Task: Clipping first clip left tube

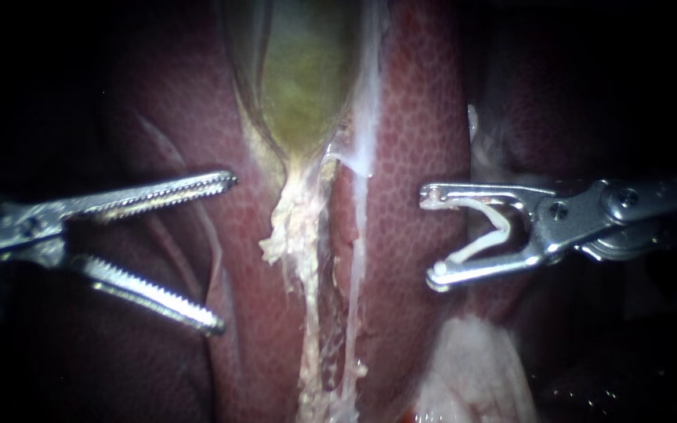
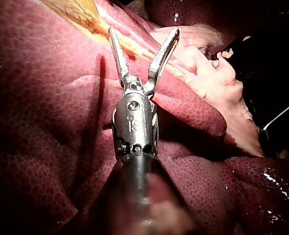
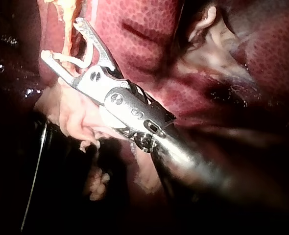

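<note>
Left instrument: serrated jaws spread wide, gripping nothing, over the liver left of the strands.

Gallbladder: far centre, tapering nearward into two strands.

Left tube: by my reading the ragged yellowish strand. Its long axis runs far to near. A thinner pale strand lies just to its right.

Right instrument: jaws apart, with an open white clip seated against both. The mouth faces left, clear of the tube.

Judgement: the clip must travel left, past the pale strand, to cross the tube's axis squarely.
</note>
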Motion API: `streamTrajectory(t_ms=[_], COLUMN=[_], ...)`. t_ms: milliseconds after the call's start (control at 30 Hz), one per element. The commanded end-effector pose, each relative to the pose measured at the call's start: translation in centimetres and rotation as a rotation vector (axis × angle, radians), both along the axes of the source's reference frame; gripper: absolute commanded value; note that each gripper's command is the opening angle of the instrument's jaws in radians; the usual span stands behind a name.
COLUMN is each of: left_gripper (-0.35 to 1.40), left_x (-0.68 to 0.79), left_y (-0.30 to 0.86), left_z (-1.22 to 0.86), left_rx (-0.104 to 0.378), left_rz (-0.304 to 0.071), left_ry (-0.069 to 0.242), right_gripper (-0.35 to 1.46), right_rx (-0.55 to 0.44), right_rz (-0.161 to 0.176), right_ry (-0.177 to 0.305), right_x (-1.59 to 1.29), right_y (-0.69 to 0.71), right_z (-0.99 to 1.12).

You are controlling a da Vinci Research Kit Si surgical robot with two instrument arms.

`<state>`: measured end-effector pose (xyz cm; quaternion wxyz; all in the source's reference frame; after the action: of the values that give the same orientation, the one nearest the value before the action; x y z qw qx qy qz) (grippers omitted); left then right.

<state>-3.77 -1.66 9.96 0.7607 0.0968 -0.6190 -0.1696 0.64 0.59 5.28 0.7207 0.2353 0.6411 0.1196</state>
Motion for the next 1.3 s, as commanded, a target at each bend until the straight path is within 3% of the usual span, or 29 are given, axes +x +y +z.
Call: streamTrajectory(t_ms=[33, 533, 800, 1000, 1300], left_gripper=[0.88, 0.83, 0.74, 0.68, 0.58], left_x=[0.00, -0.08, -0.22, -0.25, -0.39], left_y=[0.00, 0.05, 0.09, 0.13, 0.06], left_z=[0.00, 0.13, 0.38, 0.61, 0.90], left_rx=[0.000, -0.010, 0.038, 0.093, 0.153], left_rz=[0.000, -0.018, -0.058, -0.076, -0.091], left_ry=[0.000, 0.014, 0.028, 0.057, 0.105], right_gripper=[0.60, 0.60, 0.60, 0.60, 0.60], right_rx=[0.000, -0.001, -0.001, -0.002, -0.002], right_rz=[0.000, 0.001, 0.001, 0.001, 0.002], right_ry=[0.000, 0.000, -0.001, -0.001, -0.001], right_x=[0.00, 0.01, 0.01, 0.01, 0.03], right_y=[0.00, 0.00, -0.01, -0.01, -0.01], right_z=[0.00, 0.01, 0.03, 0.04, 0.04])
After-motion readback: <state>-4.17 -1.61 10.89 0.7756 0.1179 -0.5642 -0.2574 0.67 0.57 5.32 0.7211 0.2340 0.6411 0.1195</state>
